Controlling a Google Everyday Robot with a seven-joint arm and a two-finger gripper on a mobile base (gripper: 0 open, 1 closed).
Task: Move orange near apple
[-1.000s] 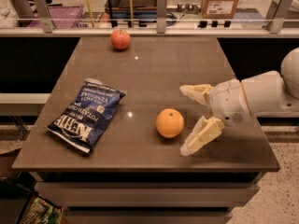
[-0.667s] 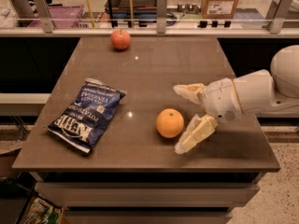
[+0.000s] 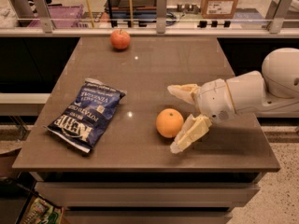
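Note:
The orange (image 3: 169,122) sits on the brown table (image 3: 154,73), right of middle and toward the front. The apple (image 3: 120,39), red-orange with a short stem, sits at the table's far edge, left of centre. My gripper (image 3: 180,118) comes in from the right, low over the table. It is open, with one cream finger (image 3: 183,92) behind and to the right of the orange and the other finger (image 3: 190,133) in front and to its right. The orange lies at the mouth of the fingers, partly between them. I cannot tell whether a finger touches it.
A blue potato chip bag (image 3: 87,114) lies flat on the left front of the table. A railing with metal posts (image 3: 161,6) runs behind the far edge. My white arm (image 3: 261,90) hangs over the table's right edge.
My gripper has moved left toward the orange, its open fingers now reaching around the fruit's right side. The orange, apple and bag have not moved.

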